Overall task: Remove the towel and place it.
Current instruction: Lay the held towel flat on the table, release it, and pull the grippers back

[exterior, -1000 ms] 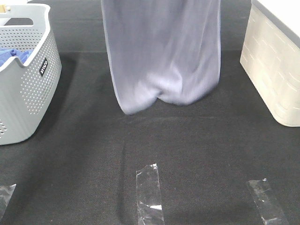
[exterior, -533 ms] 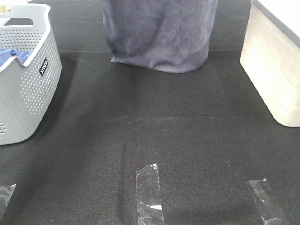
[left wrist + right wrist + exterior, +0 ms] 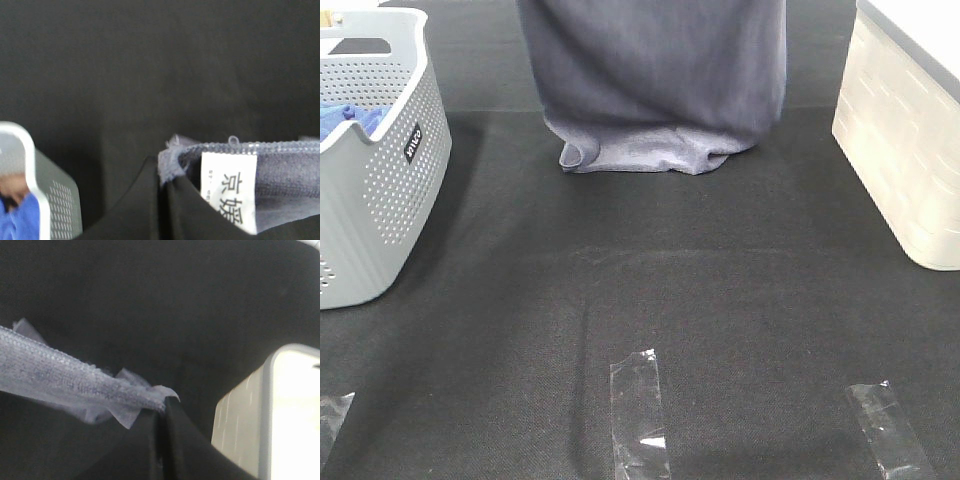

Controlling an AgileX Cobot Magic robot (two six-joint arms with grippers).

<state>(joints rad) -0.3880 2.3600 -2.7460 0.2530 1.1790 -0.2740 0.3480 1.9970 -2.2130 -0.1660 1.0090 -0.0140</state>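
Observation:
The greyish-purple towel [image 3: 655,80] hangs down from beyond the top edge of the exterior high view, at the back middle of the black table. Its lower edge lies bunched and folded on the cloth surface. Neither gripper shows in that view. In the left wrist view my left gripper [image 3: 162,197] is shut on a towel [image 3: 280,170] corner beside its white label [image 3: 229,192]. The right wrist view has my right gripper [image 3: 162,432] shut on the other end of the towel's hem [image 3: 75,380].
A grey perforated basket [image 3: 380,180] holding a bright blue cloth [image 3: 345,120] stands at the left. A white bin [image 3: 910,150] stands at the right. Clear tape strips [image 3: 638,410] [image 3: 890,430] lie near the front edge.
The hanging towel swung away toward the back, then came down. Its lower edge, which hung free, now rests crumpled on the table.

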